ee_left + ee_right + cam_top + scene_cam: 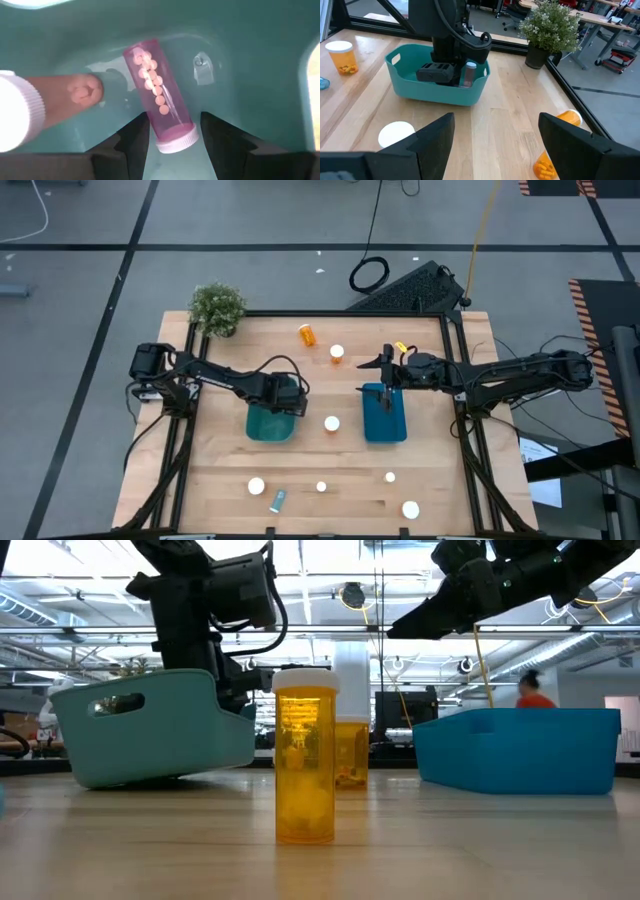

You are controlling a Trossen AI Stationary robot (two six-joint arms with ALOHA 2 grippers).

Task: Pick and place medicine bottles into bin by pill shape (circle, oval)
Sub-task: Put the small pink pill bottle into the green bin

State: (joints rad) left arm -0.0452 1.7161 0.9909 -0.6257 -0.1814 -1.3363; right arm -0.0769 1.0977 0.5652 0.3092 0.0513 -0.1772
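Observation:
A pink bottle (157, 90) of round pills with a white cap sits inside the teal bin (262, 428); it lies on the bin floor. My left gripper (175, 130) reaches down into that bin, open, a finger on either side of the bottle's cap end, with a thin gap on one side. A second capped bottle (55, 102) stands propped up in the bin, cap up. My right gripper (385, 365) hangs open and empty above the far end of the blue bin (385, 425).
Loose bottles on the table: an orange one on its side (307, 334), upright ones (337, 352) (331, 423) between the bins, several near the front edge (256, 485) (410, 508), and one lying flat (278, 500). A potted plant (217, 307) stands at the far left corner.

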